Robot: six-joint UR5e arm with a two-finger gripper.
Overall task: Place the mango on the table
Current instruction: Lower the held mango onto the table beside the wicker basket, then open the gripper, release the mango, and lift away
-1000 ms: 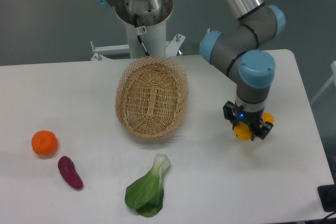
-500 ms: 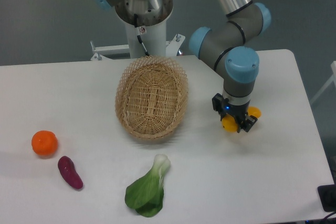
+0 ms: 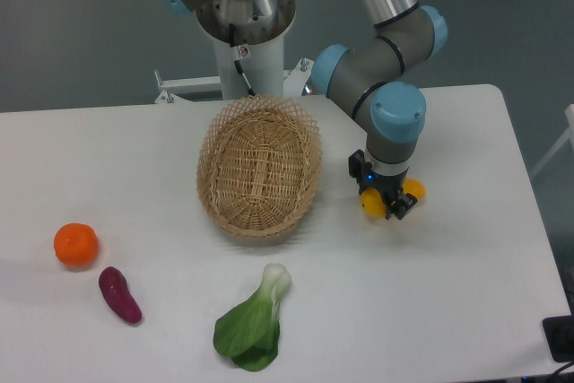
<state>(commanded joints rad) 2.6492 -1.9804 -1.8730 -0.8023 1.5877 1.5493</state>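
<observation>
Your white table (image 3: pixel 466 311) carries a wicker basket (image 3: pixel 259 168) with nothing inside it. Just right of the basket, the gripper (image 3: pixel 386 204) pinches the mango (image 3: pixel 371 203) above the tabletop; you cannot tell whether the fruit touches it.

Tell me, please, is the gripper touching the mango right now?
Touching. The fixed camera shows the gripper closed around the mango, whose yellow ends poke out either side of the fingers.
</observation>
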